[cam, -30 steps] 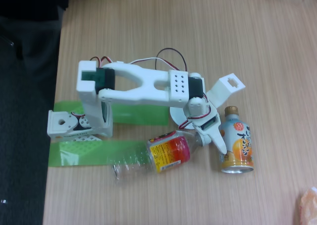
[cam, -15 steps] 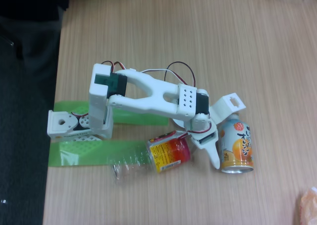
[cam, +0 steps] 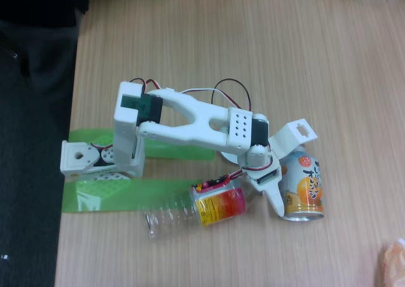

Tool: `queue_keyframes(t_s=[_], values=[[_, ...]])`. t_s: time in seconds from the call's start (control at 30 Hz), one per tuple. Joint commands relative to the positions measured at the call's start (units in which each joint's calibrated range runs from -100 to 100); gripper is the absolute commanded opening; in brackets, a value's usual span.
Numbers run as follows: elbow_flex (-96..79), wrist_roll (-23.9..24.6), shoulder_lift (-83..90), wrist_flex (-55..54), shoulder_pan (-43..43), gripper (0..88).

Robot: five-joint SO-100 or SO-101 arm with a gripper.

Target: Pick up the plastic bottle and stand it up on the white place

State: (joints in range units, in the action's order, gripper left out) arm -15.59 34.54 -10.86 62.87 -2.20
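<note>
The plastic bottle lies on its side on the wooden table, its clear ribbed body pointing lower left and its red-to-yellow label toward the arm. Its cap end is hidden under my gripper. One pointed white finger reaches down between the bottle's neck and the orange can. I cannot make out the other finger, so I cannot say whether the jaws are closed on the neck. Just a sliver of the white place shows beneath the forearm.
The orange-and-pale-blue can sits right beside the finger, its top under a white bracket. Green tape strips lie by the arm's base. The table edge runs down the left. A crumpled wrapper is at the lower right.
The arm moved slightly beside the bottle's neck. In the last half second the bottle's label end shifted slightly down and right.
</note>
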Motion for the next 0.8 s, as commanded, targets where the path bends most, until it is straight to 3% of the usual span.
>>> queue_keyframes(t_s=[0.0,0.13,0.47,0.77], values=[[2.3,0.1,0.2,-0.4,0.1,41.5],[2.3,0.1,0.2,-0.4,-0.2,29.7],[1.9,0.1,0.2,-0.4,-0.2,11.0],[2.3,0.0,0.6,0.0,-0.2,9.0]])
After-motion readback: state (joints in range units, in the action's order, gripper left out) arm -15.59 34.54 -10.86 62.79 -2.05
